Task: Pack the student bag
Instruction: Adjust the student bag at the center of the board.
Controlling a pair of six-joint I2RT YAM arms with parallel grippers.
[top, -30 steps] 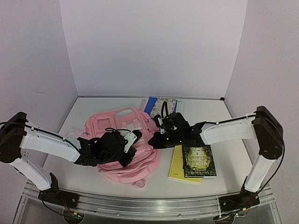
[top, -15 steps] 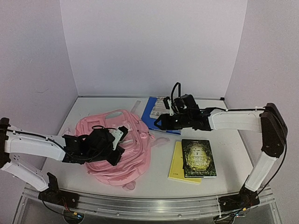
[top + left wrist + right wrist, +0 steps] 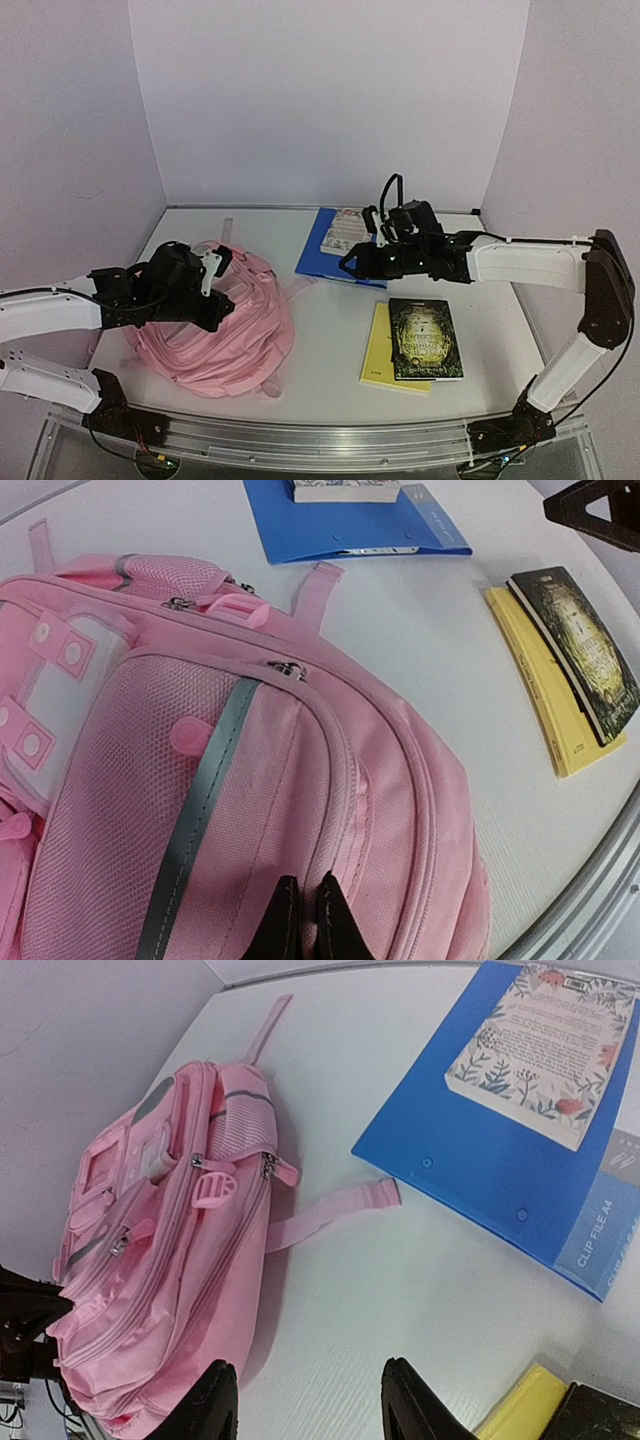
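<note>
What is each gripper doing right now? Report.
Left gripper: shut, apparently pinching the student bag fabric.
Right gripper: open, holding nothing.

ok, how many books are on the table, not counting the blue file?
3: a floral paperback on the blue clip file, a dark book lying on a yellow book. The pink backpack may hide more.

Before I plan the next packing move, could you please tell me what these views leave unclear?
- Left wrist view: the left fingers are shut against the student bag; the bottom edge cuts off whether they pinch fabric.
- Top view: the yellow book lies mostly under the dark book, whose title is too small to read.
- Right wrist view: the blue clip file runs off the right edge.
</note>
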